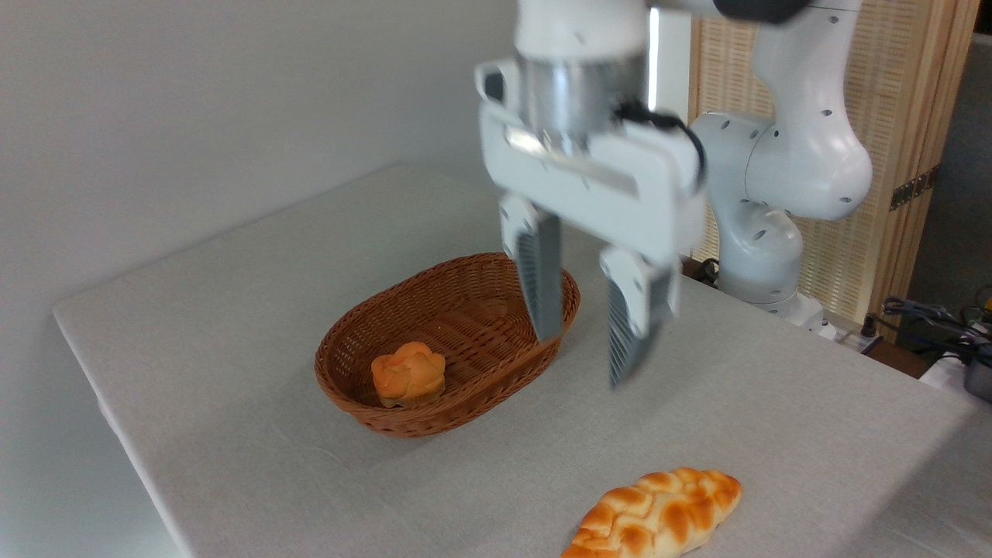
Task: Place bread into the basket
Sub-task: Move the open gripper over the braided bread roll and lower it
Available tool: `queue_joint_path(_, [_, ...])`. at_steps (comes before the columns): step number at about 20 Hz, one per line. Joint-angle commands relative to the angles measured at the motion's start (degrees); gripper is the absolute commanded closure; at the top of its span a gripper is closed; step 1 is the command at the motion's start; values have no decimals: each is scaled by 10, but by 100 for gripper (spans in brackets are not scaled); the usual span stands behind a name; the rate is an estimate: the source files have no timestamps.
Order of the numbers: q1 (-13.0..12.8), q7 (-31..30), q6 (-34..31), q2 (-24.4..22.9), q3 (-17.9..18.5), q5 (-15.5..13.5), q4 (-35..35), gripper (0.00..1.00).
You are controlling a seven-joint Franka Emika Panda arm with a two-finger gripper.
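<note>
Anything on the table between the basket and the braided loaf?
No. In the camera view, only bare cloth lies between the basket and the braided loaf.

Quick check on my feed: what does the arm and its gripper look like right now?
The arm is glossy white with rounded joints and small dark dots. A silver metal ring sits above the boxy white gripper, with a black cable looping at its side. The two fingers are grey with ribbed pads.

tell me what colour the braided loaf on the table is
Golden-yellow bread with orange-brown toasted patches, in the fixed camera view.
</note>
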Motion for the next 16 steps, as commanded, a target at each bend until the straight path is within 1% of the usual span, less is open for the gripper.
queue_joint_path(1, [-3, 35, 76, -4, 33, 12, -69, 0])
queue_joint_path(2, [-3, 52, 84, -1, 36, 19, -78, 0])
queue_joint_path(4, [-4, 75, 100, 15, 56, 48, -85, 0])
queue_joint_path(6, [-7, 75, 121, 30, 60, 49, -96, 0])
queue_joint_path(8, [-21, 75, 146, 53, 60, 49, -114, 0])
queue_joint_path(10, [-21, 75, 172, 69, 60, 50, -126, 0])
queue_joint_path(12, [-21, 76, 175, 80, 61, 53, -127, 0])
queue_joint_path(13, [-21, 76, 179, 83, 61, 62, -127, 0])
queue_joint_path(15, [-22, 76, 180, 82, 62, 89, -127, 0])
queue_joint_path(16, [-22, 76, 180, 81, 62, 92, -126, 0])
